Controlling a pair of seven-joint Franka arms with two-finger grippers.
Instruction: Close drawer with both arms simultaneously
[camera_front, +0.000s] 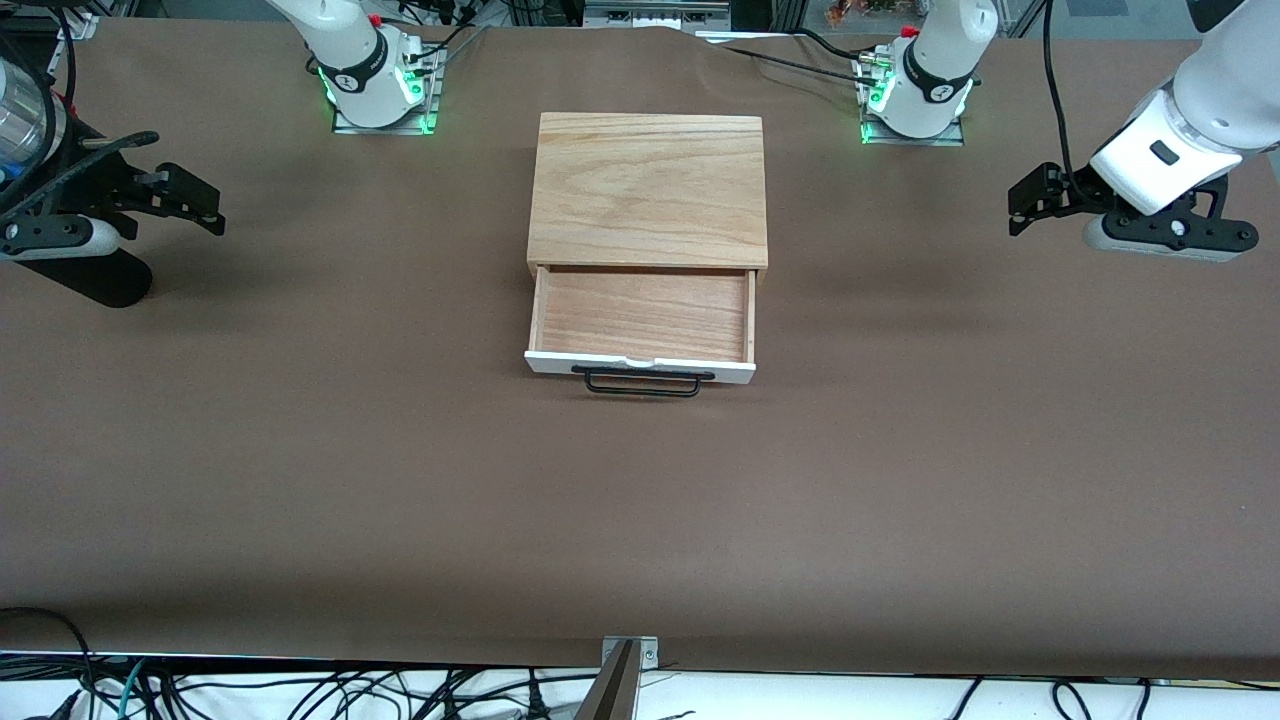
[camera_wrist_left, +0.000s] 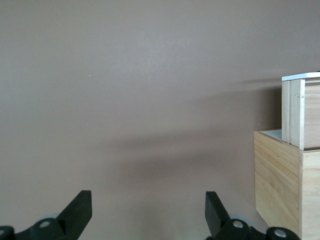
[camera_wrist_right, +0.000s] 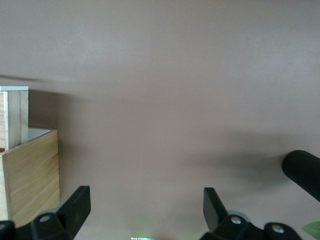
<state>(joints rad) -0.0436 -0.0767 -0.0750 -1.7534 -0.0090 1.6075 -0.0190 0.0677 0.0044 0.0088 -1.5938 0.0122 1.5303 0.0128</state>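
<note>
The light oak box stands mid-table between the two bases. Its drawer is pulled out toward the front camera and is empty, with a white front panel and a black wire handle. My left gripper hangs open and empty over the table toward the left arm's end, pointing straight down. My right gripper hangs open and empty toward the right arm's end. The left wrist view shows the open gripper, the box and the drawer's side. The right wrist view shows the open gripper, the box and the drawer.
The brown table cover stretches wide around the box. A black cylinder lies under the right arm's hand and also shows in the right wrist view. The green-lit bases stand along the table's edge farthest from the front camera.
</note>
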